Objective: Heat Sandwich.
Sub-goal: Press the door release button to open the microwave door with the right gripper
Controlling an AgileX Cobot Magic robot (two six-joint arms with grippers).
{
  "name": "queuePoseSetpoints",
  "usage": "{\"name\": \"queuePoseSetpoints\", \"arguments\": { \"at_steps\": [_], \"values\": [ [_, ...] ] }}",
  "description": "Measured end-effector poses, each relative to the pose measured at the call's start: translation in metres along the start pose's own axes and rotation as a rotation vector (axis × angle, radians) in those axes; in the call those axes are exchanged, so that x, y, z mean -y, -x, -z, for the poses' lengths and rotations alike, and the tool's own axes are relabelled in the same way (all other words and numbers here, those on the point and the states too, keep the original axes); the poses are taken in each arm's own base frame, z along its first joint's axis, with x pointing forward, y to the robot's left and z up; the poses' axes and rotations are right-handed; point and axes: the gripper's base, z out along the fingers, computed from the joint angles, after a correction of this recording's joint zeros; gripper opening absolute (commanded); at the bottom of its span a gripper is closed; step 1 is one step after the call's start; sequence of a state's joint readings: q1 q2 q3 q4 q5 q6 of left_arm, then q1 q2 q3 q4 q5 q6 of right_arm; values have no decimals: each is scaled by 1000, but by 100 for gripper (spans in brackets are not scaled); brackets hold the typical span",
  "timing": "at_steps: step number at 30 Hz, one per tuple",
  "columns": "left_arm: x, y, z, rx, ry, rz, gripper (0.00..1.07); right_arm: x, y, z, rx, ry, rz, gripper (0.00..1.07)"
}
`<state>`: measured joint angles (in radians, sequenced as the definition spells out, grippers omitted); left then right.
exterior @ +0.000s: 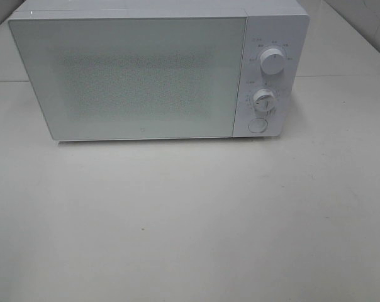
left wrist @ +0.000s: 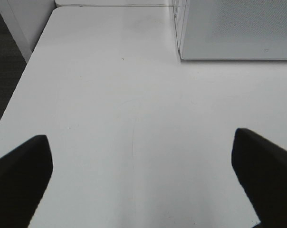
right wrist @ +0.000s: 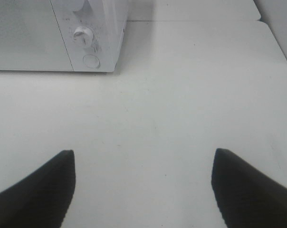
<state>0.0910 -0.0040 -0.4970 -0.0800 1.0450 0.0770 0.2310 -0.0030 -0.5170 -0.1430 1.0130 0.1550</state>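
Door of the microwave [exterior: 127,75] shut. The sandwich is in no view, so you cannot tell if it is inside. Your left fingers [left wrist: 20,180] and right fingers [right wrist: 34,190] stand wide and empty over the counter [exterior: 190,226]. Progress unclear: either nothing begun, or loading done.

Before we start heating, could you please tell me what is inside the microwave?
The microwave is closed, and its pale speckled door shows nothing of what lies behind it. Whatever is inside is covered, so its contents cannot be told.
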Motion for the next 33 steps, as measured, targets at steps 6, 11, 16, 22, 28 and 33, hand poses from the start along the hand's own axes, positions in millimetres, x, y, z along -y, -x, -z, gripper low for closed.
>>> {"name": "queuePoseSetpoints", "arguments": {
  "at_steps": [6, 11, 16, 22, 28, 33],
  "values": [
    [0, 0, 0, 0, 0, 0, 98, -4, 21, -11, 30, 11, 11, 76],
    [0, 0, 0, 0, 0, 0, 98, -8, 35, -27, 9, 16, 23, 76],
    [0, 0, 0, 0, 0, 0, 98, -12, 47, -44, -4, 23, 34, 76],
    [0, 0, 0, 0, 0, 0, 98, -17, 60, -66, -14, 34, 45, 76],
    [0, 0, 0, 0, 0, 0, 98, -22, 70, -89, -19, 46, 55, 76],
    [0, 0, 0, 0, 0, 0, 98, -26, 77, -107, -21, 57, 62, 76]
  ]
}}
